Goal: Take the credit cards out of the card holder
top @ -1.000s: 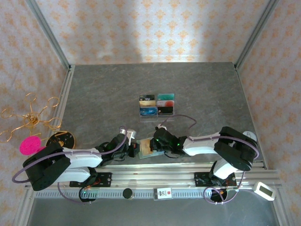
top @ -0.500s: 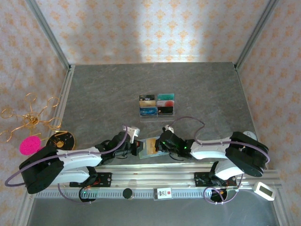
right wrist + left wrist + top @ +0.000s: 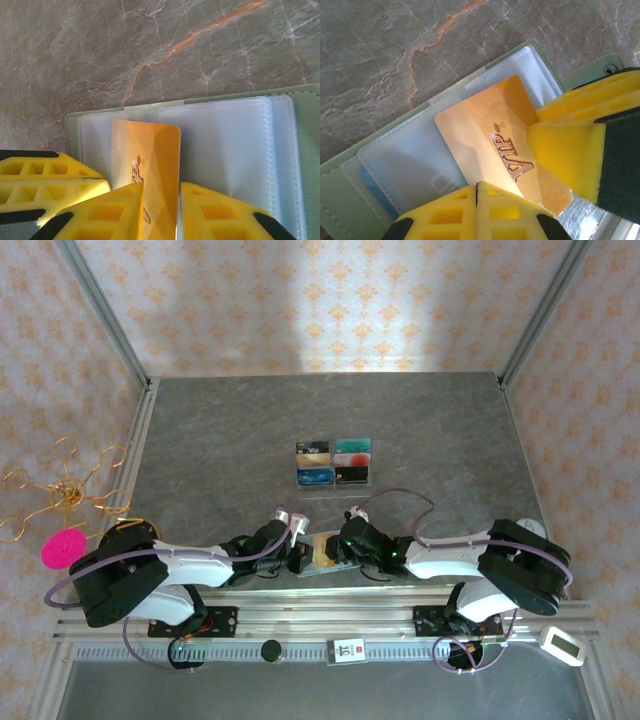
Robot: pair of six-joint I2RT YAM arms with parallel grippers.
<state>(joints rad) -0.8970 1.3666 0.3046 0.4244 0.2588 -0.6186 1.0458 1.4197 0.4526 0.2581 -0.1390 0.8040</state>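
The card holder [image 3: 312, 567] lies unfolded near the table's front edge, pale green with clear pockets [image 3: 225, 135]. A gold credit card marked VIP [image 3: 485, 130] lies across its pockets, and the same card [image 3: 150, 145] reaches between my right fingers. My right gripper [image 3: 161, 187] stands slightly open, the card's face showing in the gap and not pinched. My left gripper [image 3: 477, 186] is shut, its yellow tips together over the holder at the card's near edge. Whether they pinch anything is hidden. In the top view the left gripper [image 3: 300, 560] and right gripper [image 3: 341, 546] meet over the holder.
A clear tray of colourful cards [image 3: 334, 464] sits mid-table, beyond the holder. A gold wire stand [image 3: 60, 490] with a pink disc [image 3: 63, 548] stands off the left edge. A metal rail [image 3: 330, 605] runs along the near edge in front of the holder.
My right gripper's jaws have parted from shut. The holder still lies flat with the gold card showing. The left arm has shifted a little to the right.
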